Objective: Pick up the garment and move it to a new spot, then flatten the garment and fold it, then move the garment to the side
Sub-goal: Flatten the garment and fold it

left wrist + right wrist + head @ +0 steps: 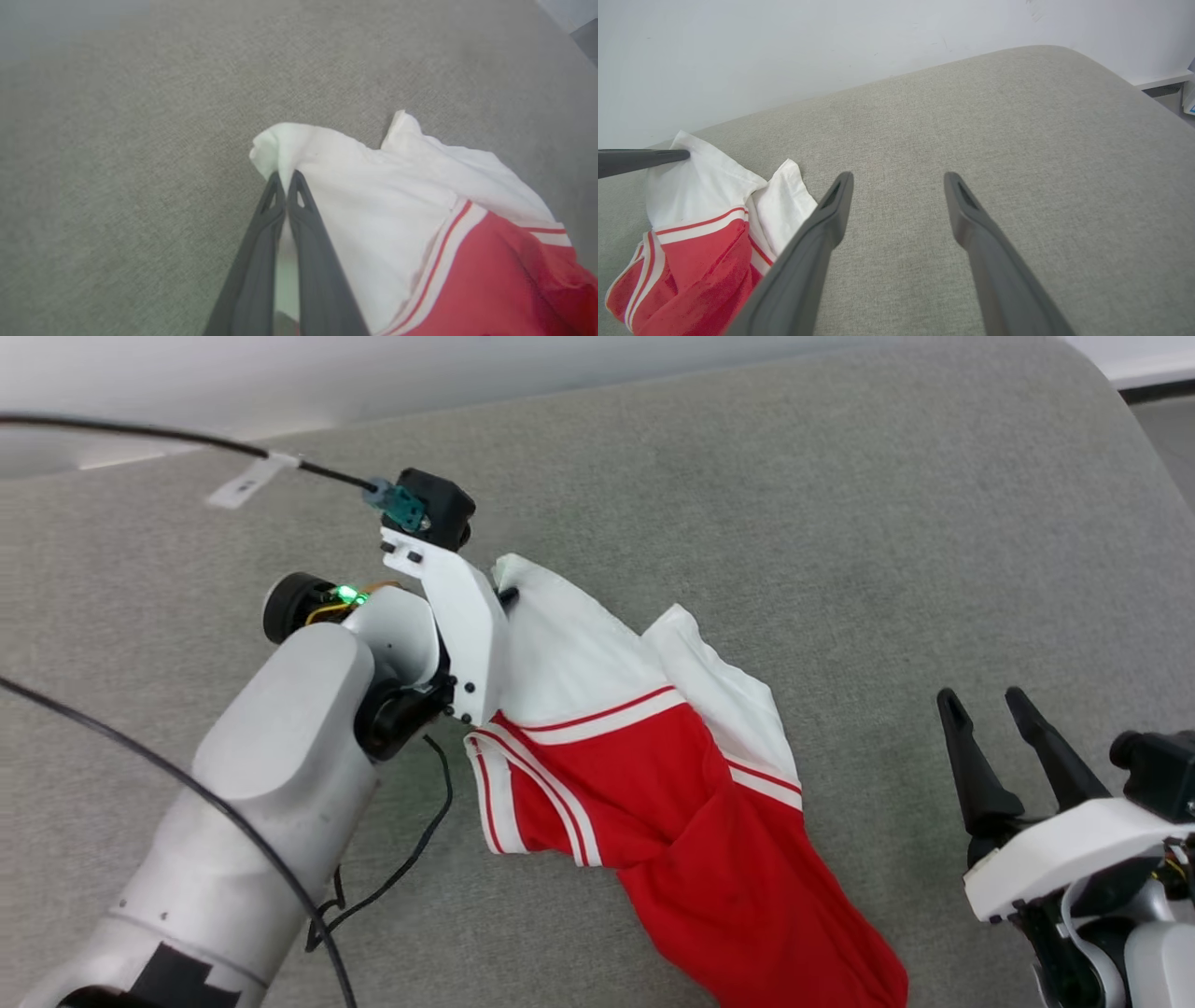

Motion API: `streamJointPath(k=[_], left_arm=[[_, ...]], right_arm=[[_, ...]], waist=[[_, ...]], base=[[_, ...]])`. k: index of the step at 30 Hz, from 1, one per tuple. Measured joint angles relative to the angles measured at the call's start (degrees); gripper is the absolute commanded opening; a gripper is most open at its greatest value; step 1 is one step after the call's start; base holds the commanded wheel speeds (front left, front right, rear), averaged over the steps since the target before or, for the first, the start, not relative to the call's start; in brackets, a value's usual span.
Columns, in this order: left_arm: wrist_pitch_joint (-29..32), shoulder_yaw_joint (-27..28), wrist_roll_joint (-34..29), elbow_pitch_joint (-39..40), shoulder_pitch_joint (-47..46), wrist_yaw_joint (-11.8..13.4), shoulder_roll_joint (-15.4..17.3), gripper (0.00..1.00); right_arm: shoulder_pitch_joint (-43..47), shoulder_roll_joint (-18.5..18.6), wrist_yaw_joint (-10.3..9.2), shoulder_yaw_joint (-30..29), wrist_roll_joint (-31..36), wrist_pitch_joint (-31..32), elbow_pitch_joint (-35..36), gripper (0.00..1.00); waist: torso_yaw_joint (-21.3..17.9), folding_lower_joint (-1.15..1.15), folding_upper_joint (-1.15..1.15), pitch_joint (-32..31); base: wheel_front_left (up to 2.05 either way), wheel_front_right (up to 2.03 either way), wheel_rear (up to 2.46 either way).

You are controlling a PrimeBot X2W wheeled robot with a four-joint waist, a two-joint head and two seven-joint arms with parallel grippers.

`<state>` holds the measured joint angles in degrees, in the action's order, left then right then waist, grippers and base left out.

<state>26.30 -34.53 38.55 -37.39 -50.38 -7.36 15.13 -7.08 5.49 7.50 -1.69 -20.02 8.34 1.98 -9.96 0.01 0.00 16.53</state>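
Note:
The garment (672, 775), red with white sleeves and red-and-white striped trim, lies crumpled on the grey upholstered surface (840, 523). My left gripper (509, 595) is shut on the far corner of its white sleeve; in the left wrist view the two fingers (285, 175) pinch a bunched tip of white cloth (383, 196). To the right of the garment my right gripper (980, 695) stands open, apart from it and holding nothing. In the right wrist view its fingers (899, 175) spread over bare grey fabric, with the garment (705, 224) at lower left and a left gripper finger (640, 158) on the sleeve.
A black cable (140, 429) runs in from the upper left to the left wrist camera, and another cable (411, 849) loops on the surface beside my left forearm. The surface's rounded edge (1134, 420) drops off at the upper right. A pale wall (831, 46) stands behind.

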Motion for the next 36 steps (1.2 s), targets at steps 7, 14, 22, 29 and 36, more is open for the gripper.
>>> streamJointPath(k=[7,14,22,29,36], left_arm=[[-4.78,1.41,0.04,12.03,6.49,0.99,5.99,0.00],[-5.80,5.64,3.60,25.68,22.45,7.43,12.65,0.00],[-8.55,11.03,9.85,31.97,41.53,14.05,15.63,0.00],[-12.23,12.65,13.19,30.19,48.03,14.74,13.15,0.89],[-20.93,15.34,11.07,30.77,48.01,17.15,10.93,1.00]], right_arm=[[2.86,-0.41,0.00,-2.45,0.38,1.99,1.30,1.00],[5.43,-0.85,0.00,-4.35,0.96,4.35,3.20,1.00],[6.91,-1.11,0.00,-4.86,1.44,6.35,5.23,1.00],[7.18,-1.13,0.00,-5.25,1.65,7.67,6.10,1.00],[7.72,-1.15,0.00,-5.76,2.25,8.78,7.00,1.00]], waist=[[3.25,0.00,0.00,-3.39],[6.64,-0.01,0.00,-6.76],[9.14,-0.01,0.00,-8.87],[9.71,-0.01,0.00,-9.67],[9.71,-0.01,0.00,-11.91]], base=[[0.00,0.00,0.00],[0.00,0.00,0.00],[0.00,0.00,0.00],[0.00,0.00,0.00],[0.00,0.00,0.00]])
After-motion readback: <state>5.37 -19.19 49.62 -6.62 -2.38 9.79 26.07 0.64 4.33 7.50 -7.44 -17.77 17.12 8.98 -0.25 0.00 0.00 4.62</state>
